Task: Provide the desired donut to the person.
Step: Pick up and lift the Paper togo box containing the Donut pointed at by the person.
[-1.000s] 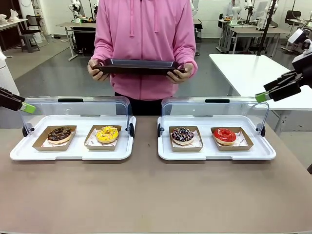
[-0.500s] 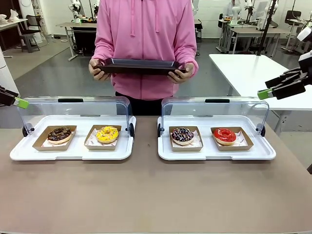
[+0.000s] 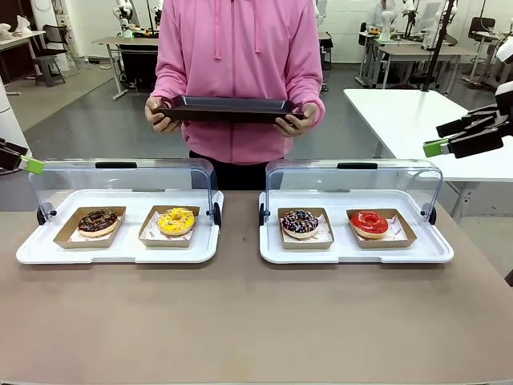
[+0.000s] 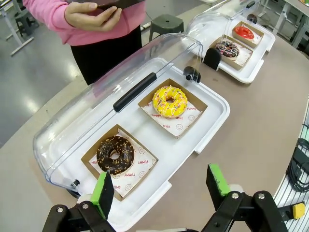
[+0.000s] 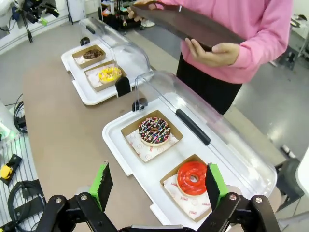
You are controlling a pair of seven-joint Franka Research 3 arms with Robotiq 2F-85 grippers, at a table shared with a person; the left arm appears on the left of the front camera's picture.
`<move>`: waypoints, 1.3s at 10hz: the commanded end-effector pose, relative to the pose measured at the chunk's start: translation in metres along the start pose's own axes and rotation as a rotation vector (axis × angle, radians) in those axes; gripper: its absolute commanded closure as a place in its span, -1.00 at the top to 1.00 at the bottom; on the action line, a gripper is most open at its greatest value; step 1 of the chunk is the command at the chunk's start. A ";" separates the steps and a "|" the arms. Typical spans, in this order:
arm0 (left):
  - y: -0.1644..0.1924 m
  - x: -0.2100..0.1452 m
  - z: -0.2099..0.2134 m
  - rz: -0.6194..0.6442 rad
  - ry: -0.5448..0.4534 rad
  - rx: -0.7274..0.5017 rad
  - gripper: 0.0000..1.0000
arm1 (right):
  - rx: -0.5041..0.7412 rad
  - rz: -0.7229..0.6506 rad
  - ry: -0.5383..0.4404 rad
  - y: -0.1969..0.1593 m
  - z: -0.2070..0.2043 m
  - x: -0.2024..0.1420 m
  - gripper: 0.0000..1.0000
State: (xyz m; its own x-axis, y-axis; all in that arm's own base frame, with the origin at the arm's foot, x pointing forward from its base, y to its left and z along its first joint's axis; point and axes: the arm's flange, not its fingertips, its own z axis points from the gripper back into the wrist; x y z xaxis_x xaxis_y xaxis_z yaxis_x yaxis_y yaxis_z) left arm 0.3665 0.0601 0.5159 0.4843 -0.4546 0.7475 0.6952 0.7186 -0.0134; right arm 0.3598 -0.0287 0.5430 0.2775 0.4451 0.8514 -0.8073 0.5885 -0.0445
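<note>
Donuts point(image 4: 170, 101) mid-frame look soft, icing fragile; grip a card tray point(image 4: 145, 102) rim; left gripper point(image 4: 160, 174), right gripper point(image 5: 157, 180) fingers point(image 4: 103, 193) apart

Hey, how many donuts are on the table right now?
4. In the left white plastic tray: a dark chocolate crumb-topped donut and a yellow-iced sprinkled donut. In the right white plastic tray: a chocolate donut with coloured sprinkles and a red-glazed donut. None seems hidden.
</note>
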 end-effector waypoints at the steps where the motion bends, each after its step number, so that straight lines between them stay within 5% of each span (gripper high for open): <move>1: 0.003 -0.002 0.000 -0.012 -0.033 -0.016 1.00 | -0.022 0.020 -0.052 0.003 -0.010 -0.004 1.00; 13: 0.000 0.000 0.000 0.001 -0.003 -0.001 1.00 | -0.002 0.002 -0.015 0.000 0.000 0.001 1.00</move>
State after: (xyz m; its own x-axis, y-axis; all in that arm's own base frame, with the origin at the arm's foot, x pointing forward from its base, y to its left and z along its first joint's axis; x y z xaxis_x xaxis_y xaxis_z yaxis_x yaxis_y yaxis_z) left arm 0.3656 0.0596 0.5175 0.4801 -0.4593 0.7474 0.6939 0.7200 -0.0032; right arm 0.3564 -0.0283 0.5458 0.2727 0.4411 0.8550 -0.8009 0.5965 -0.0523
